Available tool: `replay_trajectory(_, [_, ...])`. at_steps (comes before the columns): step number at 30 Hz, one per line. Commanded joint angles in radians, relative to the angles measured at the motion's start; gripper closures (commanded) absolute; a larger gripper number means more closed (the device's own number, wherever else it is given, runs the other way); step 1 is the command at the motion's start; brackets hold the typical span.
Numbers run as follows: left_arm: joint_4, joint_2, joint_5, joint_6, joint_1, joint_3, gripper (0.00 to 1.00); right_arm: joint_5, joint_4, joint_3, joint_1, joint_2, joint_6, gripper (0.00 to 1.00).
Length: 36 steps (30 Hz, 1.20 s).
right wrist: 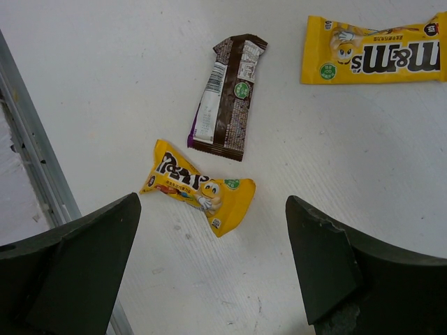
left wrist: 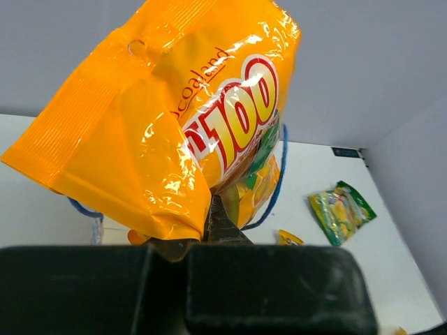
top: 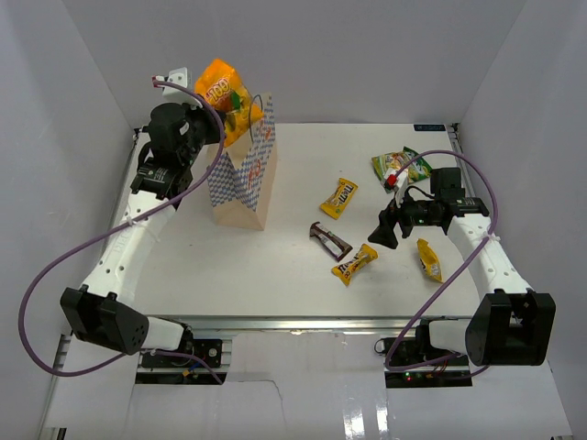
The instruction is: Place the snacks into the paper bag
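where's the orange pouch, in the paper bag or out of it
Out: the left gripper holds the orange pouch in the air, over the open top of the paper bag.

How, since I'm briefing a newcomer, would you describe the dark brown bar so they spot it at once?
Find the tall checkered paper bag, left of centre. To its right, the dark brown bar lies flat just beside a yellow candy pack. It alone has a dark brown wrapper; its near neighbours are bright yellow.

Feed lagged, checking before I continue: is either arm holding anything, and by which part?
The left gripper holds the orange-yellow pouch by its side edge, above the paper bag. The right gripper is open, holding nothing.
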Motion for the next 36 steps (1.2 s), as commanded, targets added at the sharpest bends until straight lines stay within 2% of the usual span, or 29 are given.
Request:
replay_trajectory(1, [0.143, -0.041, -0.134, 0.055, 0.007, 0.045, 1.0, -0.007, 0.008, 0.022, -0.003, -0.011, -0.002, 0.1])
replay_trajectory(17, [0.138, 0.07, -0.134, 0.095, -0.012, 0.03, 1.0, -0.01, 0.009, 0.025, -0.003, 0.014, 0.001, 0.1])
replay_trajectory(20, [0.137, 0.074, -0.131, 0.103, -0.013, 0.018, 0.88, -0.014, 0.005, 0.025, -0.005, 0.021, 0.0, 0.1])
replay_trajectory(21, [0.137, 0.074, -0.111, 0.112, -0.013, 0.007, 0.8, -0.017, 0.003, 0.025, -0.003, 0.024, -0.002, 0.1])
replay_trajectory(24, [0.138, 0.073, -0.073, 0.124, -0.013, -0.005, 0.65, -0.027, -0.004, 0.025, -0.003, 0.032, -0.005, 0.1])
replay_trajectory(28, [0.134, 0.068, -0.039, 0.133, -0.013, -0.01, 0.55, -0.036, -0.009, 0.023, -0.003, 0.04, -0.005, 0.1])
replay_trajectory(34, [0.129, 0.053, -0.002, 0.136, -0.013, -0.002, 0.52, -0.037, -0.011, 0.022, -0.005, 0.046, -0.005, 0.1])
replay_trajectory(35, [0.126, 0.044, 0.018, 0.136, -0.015, 0.007, 0.43, -0.037, -0.011, 0.023, -0.003, 0.047, -0.006, 0.1])
replay_trajectory(36, [0.123, 0.039, 0.024, 0.136, -0.013, 0.011, 0.37, -0.037, -0.009, 0.023, -0.003, 0.047, 0.001, 0.1])
